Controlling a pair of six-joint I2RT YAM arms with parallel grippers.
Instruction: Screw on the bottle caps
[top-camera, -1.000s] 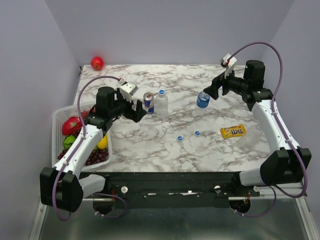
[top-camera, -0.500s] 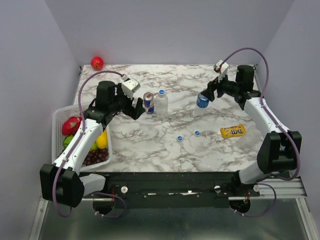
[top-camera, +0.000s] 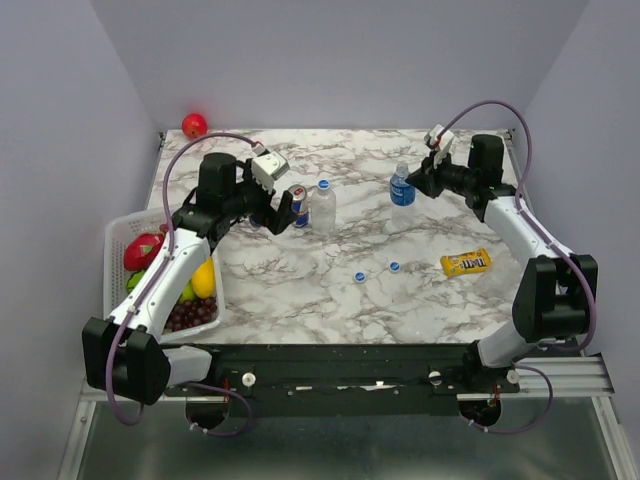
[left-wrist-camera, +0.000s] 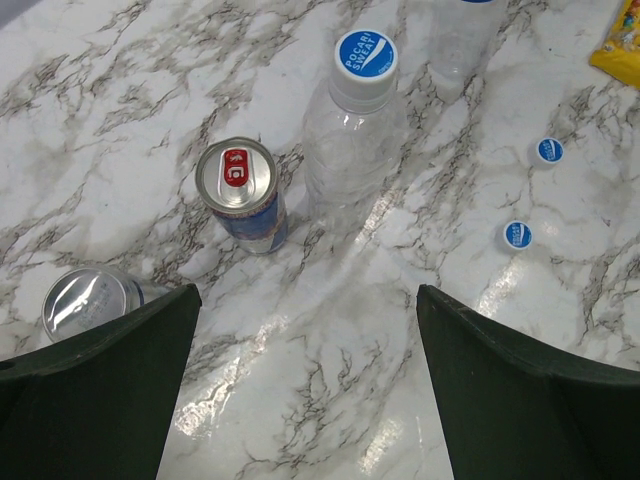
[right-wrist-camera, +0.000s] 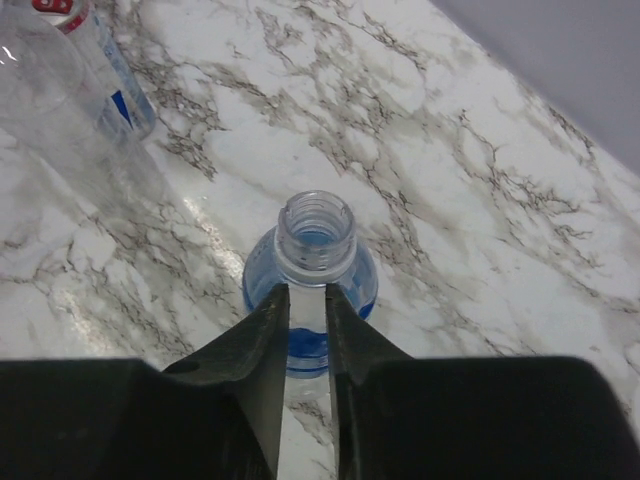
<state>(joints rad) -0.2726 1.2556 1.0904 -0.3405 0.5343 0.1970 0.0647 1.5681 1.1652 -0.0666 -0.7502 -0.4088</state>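
The right pincer (right-wrist-camera: 306, 292) is clenched, its two fingers nearly together just in front of the open bottle (right-wrist-camera: 315, 235), at the shoulder above the blue label; whether they nip the plastic I cannot tell. The left pincer (left-wrist-camera: 305, 300) is released and wide, holding nothing, well to the left of that bottle, over a capped bottle (left-wrist-camera: 355, 130) and a can (left-wrist-camera: 240, 195). Two loose caps (top-camera: 359, 276) lie flat on the desk (top-camera: 300, 290), well apart from the open bottle, toward the arm bases. I judge the bottle light, thin-walled and easy to crush or tip, so better held at the stiff neck; a cap is small and hard, best taken by its rim
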